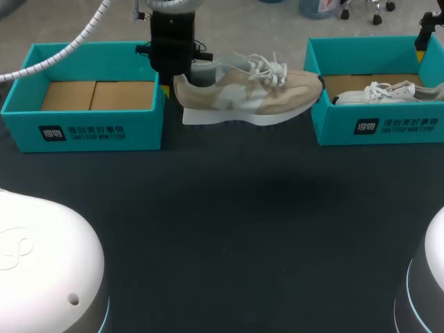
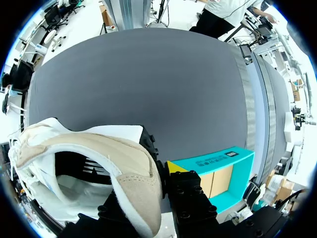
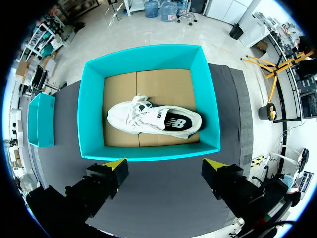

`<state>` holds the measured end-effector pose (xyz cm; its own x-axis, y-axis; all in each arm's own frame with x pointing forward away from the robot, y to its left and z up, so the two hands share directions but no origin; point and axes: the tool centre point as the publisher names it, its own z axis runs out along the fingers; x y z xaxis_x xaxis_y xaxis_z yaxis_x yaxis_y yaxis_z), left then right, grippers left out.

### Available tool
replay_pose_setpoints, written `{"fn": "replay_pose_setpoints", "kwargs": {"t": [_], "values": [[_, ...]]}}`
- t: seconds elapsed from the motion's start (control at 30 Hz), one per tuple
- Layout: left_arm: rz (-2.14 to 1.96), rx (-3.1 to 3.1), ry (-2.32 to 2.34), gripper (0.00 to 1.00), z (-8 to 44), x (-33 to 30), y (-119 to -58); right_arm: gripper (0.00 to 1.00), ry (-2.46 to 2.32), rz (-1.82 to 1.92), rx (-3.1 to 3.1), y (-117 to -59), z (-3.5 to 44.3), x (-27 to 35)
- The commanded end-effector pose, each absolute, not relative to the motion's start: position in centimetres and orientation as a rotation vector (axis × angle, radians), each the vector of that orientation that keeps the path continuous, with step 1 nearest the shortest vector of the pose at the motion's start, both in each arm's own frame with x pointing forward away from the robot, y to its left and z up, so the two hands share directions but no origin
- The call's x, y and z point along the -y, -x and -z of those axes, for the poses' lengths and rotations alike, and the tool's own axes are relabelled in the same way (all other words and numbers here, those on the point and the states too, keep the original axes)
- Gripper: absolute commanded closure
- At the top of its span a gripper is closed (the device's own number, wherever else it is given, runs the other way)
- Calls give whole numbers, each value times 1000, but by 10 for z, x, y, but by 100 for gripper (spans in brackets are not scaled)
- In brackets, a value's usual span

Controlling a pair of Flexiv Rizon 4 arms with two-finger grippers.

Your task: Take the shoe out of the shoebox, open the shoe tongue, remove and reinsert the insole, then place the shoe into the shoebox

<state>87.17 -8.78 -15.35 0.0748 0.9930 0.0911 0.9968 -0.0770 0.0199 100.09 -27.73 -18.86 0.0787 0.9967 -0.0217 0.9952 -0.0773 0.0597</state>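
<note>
1. The left arm (image 1: 170,35) comes straight down from the far side of the table (image 1: 222,222), with its wrist pointing downward between the two boxes.
2. The left gripper (image 1: 169,86) is clamped on the heel of the beige shoe (image 1: 250,94). In the wrist view the heel collar is pinched between the fingers, and one yellow tip (image 2: 176,167) shows just beside the heel.
3. The beige shoe hangs in the air, roughly level, with its sole down and laces up. The heel is at the gripper and the toe points toward the right box (image 1: 378,126).
4. From the head camera the toe overlaps the near left corner of the right box. I cannot tell whether they touch.
5. The left box (image 1: 83,128) sits just beside the gripper and shows only its cardboard floor.
6. The right arm (image 1: 427,31) enters at the far right corner.
7. The right gripper (image 3: 165,166) hovers high over the right box with its fingers spread wide apart, holding nothing.
8. A white shoe (image 3: 153,119) lies sole down on that box's floor.
</note>
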Motion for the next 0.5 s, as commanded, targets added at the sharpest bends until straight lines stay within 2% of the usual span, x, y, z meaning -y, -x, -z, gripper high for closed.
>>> {"fn": "replay_pose_setpoints", "kwargs": {"t": [0.03,0.5], "values": [[222,2105,2231,100,152,103,-848,0,-2263,-40,-2093,-1001,189,278],[249,2238,2170,100,163,109,-791,0,-2263,-40,-2093,-1001,189,278]]}}
